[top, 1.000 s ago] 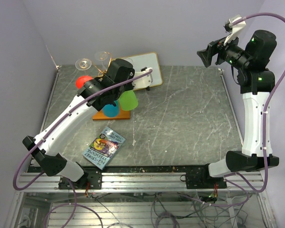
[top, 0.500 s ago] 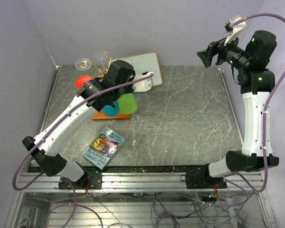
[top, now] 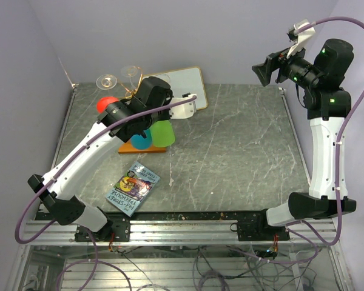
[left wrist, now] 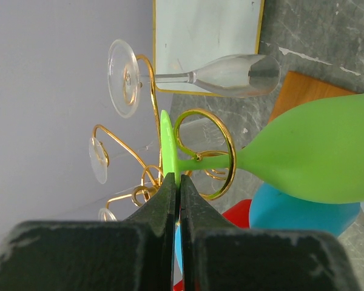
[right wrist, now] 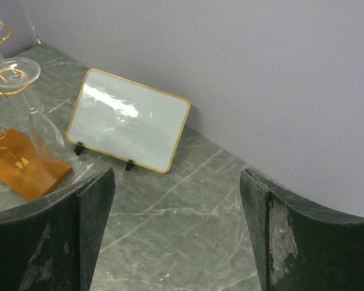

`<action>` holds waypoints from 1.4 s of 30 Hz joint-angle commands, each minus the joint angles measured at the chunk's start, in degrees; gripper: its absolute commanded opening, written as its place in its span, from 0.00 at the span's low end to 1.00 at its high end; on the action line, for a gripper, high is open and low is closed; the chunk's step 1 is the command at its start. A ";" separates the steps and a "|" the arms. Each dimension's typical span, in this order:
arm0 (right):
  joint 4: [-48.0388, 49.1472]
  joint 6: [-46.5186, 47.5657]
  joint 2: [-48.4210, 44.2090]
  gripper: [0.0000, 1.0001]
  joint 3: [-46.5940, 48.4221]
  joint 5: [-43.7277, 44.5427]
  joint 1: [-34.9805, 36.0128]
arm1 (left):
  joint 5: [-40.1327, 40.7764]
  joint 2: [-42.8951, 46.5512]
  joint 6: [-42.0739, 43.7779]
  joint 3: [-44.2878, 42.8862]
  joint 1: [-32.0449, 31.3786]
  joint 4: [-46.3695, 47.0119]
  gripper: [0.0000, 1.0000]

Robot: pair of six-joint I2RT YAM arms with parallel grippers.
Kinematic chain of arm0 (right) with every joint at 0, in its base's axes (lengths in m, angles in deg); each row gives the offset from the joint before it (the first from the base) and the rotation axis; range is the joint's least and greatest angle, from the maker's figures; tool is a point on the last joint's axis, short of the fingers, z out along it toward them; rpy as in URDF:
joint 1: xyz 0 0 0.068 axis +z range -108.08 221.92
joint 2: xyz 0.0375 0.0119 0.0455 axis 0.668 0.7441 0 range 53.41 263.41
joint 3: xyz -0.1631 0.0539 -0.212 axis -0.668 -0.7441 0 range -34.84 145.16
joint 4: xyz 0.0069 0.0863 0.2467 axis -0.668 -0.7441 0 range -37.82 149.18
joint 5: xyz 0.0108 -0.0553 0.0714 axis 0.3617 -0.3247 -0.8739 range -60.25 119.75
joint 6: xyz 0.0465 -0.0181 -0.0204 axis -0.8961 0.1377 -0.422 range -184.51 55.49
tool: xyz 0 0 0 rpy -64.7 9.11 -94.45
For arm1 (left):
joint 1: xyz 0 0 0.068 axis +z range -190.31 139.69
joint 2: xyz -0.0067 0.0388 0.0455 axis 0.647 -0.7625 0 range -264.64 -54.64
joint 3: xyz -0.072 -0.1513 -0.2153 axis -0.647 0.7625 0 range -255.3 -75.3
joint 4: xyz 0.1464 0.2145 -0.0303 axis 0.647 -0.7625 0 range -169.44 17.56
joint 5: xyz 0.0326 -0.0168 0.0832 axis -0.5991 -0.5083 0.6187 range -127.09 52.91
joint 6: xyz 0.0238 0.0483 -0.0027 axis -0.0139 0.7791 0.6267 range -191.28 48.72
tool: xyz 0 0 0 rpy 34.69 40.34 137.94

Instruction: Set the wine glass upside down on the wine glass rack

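My left gripper (left wrist: 176, 179) is shut on the rim of the flat foot of a green wine glass (left wrist: 315, 151). The glass is upside down, its stem running through a gold scroll ring of the wine glass rack (left wrist: 148, 79). In the top view the green bowl (top: 162, 133) hangs beside the rack's orange-brown wooden base (top: 158, 149), under my left wrist. A clear glass (left wrist: 230, 74), a blue one (top: 141, 141) and a red one (top: 106, 104) hang on other arms. My right gripper (right wrist: 177, 176) is open and empty, held high at the back right (top: 264, 70).
A white board with a gold frame (top: 185, 85) leans at the back, just right of the rack. A colourful book (top: 133, 188) lies on the grey marbled table near the left arm. The back wall stands close behind the rack.
The left gripper and the green glass have shifted slightly toward the near side, beside the rack. The right arm has not moved.
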 commanded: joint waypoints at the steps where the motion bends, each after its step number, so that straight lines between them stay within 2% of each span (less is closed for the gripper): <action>1: 1.31 -0.48 -0.89 0.83 -0.40 -0.64 -0.44 | -0.74 1.61 0.87 -2.18 -0.45 -0.41 0.07; 22: 1.64 -0.57 -0.97 0.84 -0.88 -0.69 -0.90 | -2.75 2.07 3.40 -2.74 -1.06 -2.90 0.07; 42: 1.80 -0.48 -0.80 0.84 -1.49 -0.90 -1.05 | -2.58 0.76 3.94 -2.08 -2.20 -0.85 0.07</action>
